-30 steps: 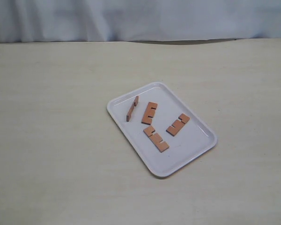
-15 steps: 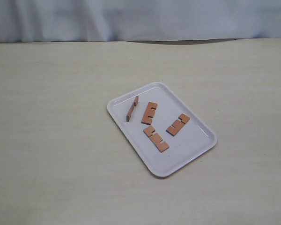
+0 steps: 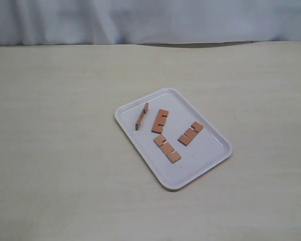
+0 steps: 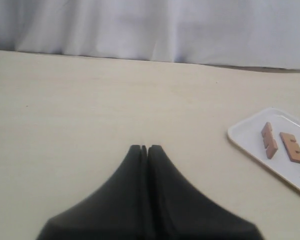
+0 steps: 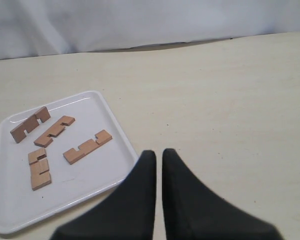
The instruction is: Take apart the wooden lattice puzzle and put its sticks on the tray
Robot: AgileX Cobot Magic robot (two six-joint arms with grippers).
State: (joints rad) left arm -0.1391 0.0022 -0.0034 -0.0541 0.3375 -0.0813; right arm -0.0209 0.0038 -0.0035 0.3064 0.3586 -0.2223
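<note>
Nothing's moved in the last second: all four sticks [image 3: 160, 121] sit right where they were on the tray [image 3: 203, 153]. Three lie flat, and the one by the far-left rim stands on its edge. No lattice left — the puzzle's fully apart, and I see no piece on the desk [image 3: 65, 150]. Left jaws are closed and empty. Right jaws are all but closed, with a thin gap, holding nothing. Neither arm shows in the exterior view — both are pulled back from the tray. I'd call the task done, no further grasp needed.
</note>
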